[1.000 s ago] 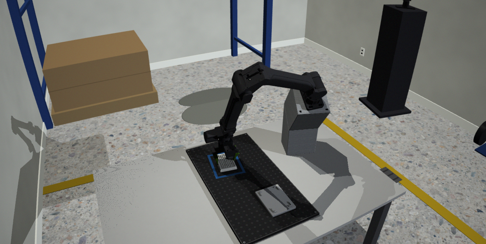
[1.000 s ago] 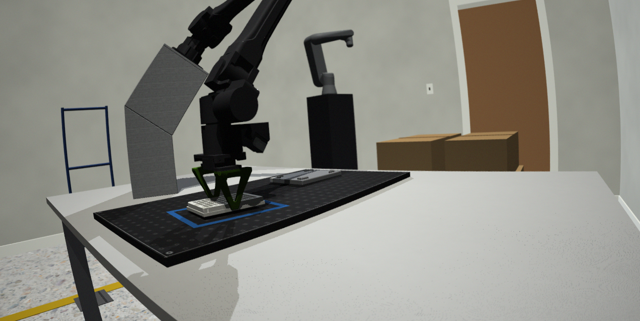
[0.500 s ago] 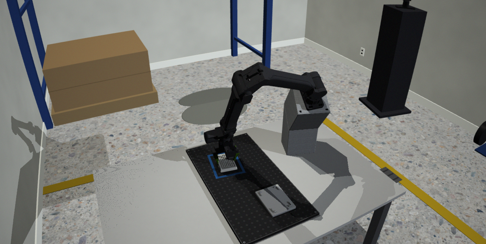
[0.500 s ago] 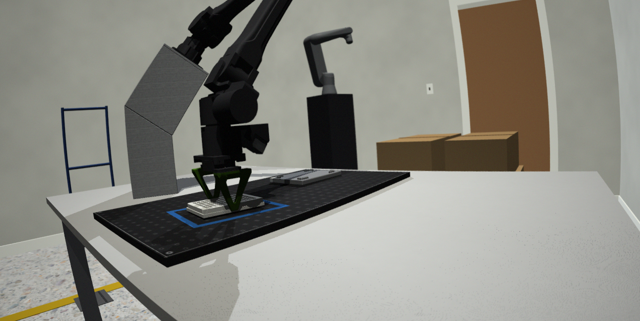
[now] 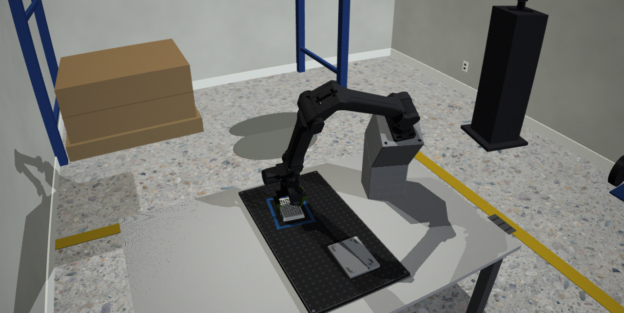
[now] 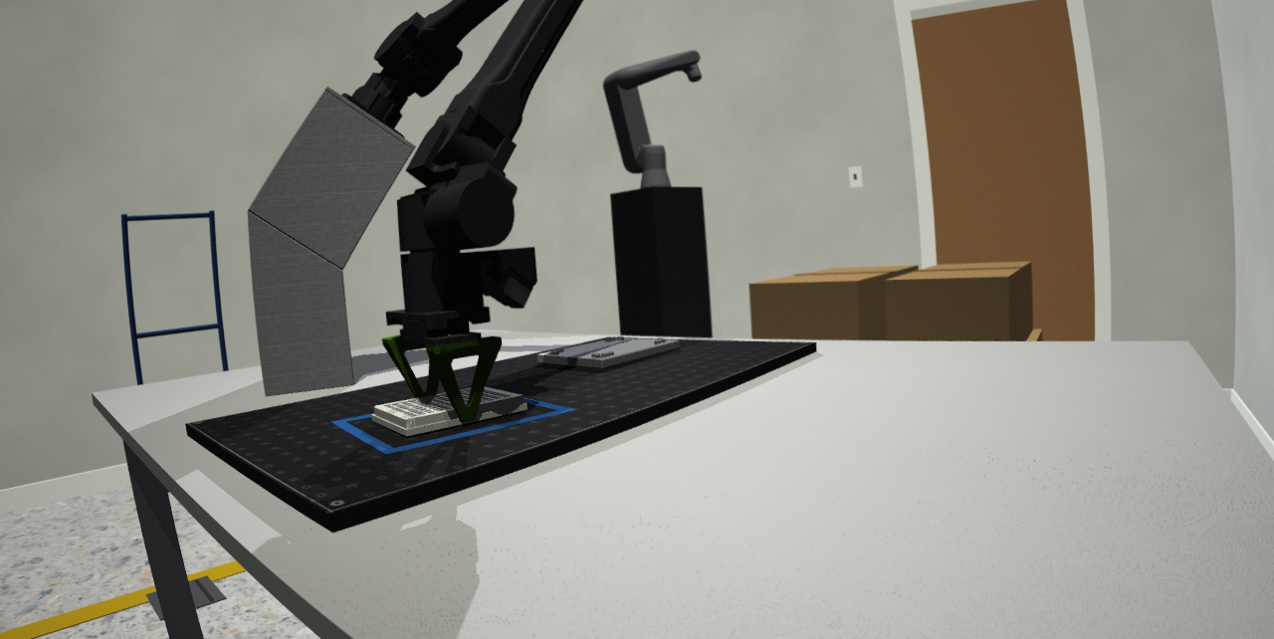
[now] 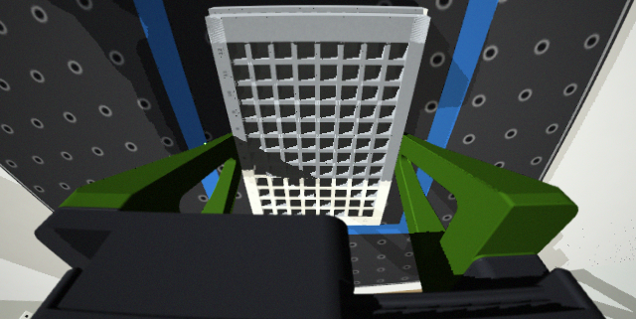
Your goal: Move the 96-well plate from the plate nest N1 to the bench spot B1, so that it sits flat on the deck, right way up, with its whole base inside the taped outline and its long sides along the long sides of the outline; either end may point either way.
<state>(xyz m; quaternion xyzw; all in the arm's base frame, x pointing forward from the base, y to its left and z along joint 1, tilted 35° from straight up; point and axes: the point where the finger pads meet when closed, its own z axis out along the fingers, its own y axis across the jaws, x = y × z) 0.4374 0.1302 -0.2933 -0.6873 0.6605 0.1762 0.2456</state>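
The black arm's green-fingered gripper [image 6: 442,403] is closed on the long sides of the white grid plate [image 7: 318,110], so the space between its fingers is full. On both sides of it the black holed board [image 5: 305,250] is open out to the blue tape outline [image 7: 469,51]. The flat grey metal nest [image 5: 353,257] lies well apart. The tall grey block [image 5: 383,166] stands behind.

No text, label, number or sign can be read anywhere.
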